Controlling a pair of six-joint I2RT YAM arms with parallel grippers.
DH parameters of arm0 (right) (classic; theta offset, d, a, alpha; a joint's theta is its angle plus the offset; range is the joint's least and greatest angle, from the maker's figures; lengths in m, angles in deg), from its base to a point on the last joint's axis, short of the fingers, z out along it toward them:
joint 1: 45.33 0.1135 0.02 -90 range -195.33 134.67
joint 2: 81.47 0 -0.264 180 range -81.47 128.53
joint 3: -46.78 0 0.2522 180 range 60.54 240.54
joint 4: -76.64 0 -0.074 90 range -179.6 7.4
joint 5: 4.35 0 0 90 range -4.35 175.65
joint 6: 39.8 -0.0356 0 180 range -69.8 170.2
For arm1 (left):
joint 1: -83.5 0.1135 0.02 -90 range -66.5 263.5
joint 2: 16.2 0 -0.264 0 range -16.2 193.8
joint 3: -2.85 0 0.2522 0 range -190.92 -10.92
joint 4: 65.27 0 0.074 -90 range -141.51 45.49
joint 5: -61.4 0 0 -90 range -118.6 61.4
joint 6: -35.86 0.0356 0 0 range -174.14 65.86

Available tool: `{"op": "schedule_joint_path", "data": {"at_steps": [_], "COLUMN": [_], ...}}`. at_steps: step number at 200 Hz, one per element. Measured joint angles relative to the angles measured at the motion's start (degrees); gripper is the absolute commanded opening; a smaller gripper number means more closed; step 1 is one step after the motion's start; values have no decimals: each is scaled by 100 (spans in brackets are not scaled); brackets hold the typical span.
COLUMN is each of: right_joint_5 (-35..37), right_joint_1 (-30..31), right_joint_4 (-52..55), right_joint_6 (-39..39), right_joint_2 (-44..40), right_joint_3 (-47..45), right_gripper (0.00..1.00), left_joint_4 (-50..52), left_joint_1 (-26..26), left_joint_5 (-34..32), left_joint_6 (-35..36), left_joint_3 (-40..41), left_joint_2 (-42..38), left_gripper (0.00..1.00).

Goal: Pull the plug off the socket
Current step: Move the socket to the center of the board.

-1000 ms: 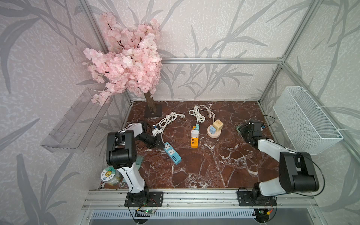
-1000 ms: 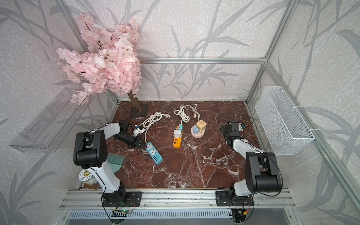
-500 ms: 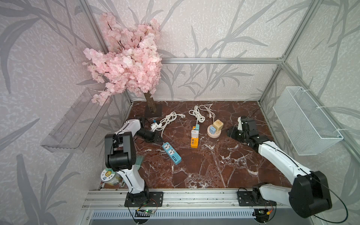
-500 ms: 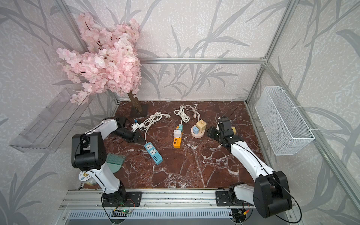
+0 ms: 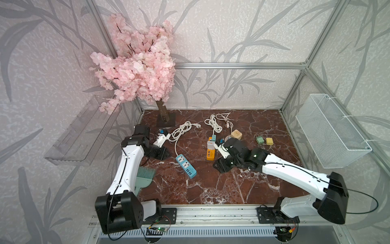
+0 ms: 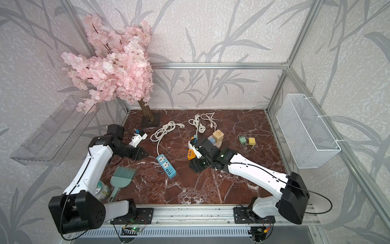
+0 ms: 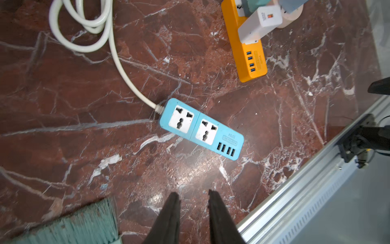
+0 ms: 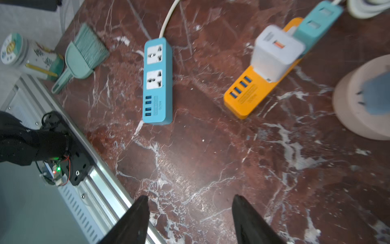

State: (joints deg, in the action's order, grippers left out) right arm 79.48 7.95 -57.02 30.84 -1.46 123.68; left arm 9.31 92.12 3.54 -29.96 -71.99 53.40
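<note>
White plug [image 8: 274, 52]: sits pushed into the orange socket strip [image 8: 247, 99], ahead of the right jaws and well apart from them, with bare table [image 8: 211, 158] between; also farther ahead of the left jaws, beyond the blue socket strip [image 7: 200, 128]. Not yet pulled, so judged the step in hand and hardly begun. Shares the orange strip with a teal adaptor [image 8: 316, 27] and stands near a round beige base [image 8: 354, 109] carrying more plugs, so probably several pulls left. Looks finished on the blue strip: both sockets empty. Right jaws: spread wide, grasping nothing. Left jaws: parted by a narrow gap, grasping nothing, hanging over bare table just short of the blue strip. Against a second ago: right arm [image 5: 291, 171] no longer folded back at the far right, away from a green adaptor [image 5: 259, 139] and a yellow adaptor [image 5: 269, 141] now lying uncovered there, and stretched in beside the orange strip; left jaws drawn a little back from the cord end of the blue strip and unclenched; both strips unmoved.
</note>
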Motion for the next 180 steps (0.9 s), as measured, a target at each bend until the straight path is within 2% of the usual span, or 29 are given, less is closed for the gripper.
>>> {"op": "schedule_joint_path", "data": {"at_steps": [10, 39, 49, 80, 99, 180], "right_joint_5": [33, 208, 236, 267, 315, 514], "right_joint_1": [223, 807, 949, 1091, 1091, 1097], "right_joint_4": [79, 162, 151, 122, 155, 210], "right_joint_6": [136, 455, 511, 610, 667, 765], "right_joint_2": [341, 1362, 1696, 2542, 2994, 4159], "right_joint_3": [186, 883, 1119, 1639, 2002, 2975], "right_gripper": [70, 72, 74, 76, 82, 81], "left_joint_4": [-61, -391, -533, -787, -916, -1047], "left_joint_1": [13, 76, 83, 83, 83, 87], "left_joint_5": [-214, -787, -933, -1259, -1388, -1718], "left_joint_6": [-131, -435, -525, -719, -787, -885], "left_joint_3": [243, 745, 874, 1036, 1040, 1058], "left_joint_2": [-302, -841, -916, -1027, -1043, -1038], "left_gripper": [50, 55, 59, 63, 63, 63]}}
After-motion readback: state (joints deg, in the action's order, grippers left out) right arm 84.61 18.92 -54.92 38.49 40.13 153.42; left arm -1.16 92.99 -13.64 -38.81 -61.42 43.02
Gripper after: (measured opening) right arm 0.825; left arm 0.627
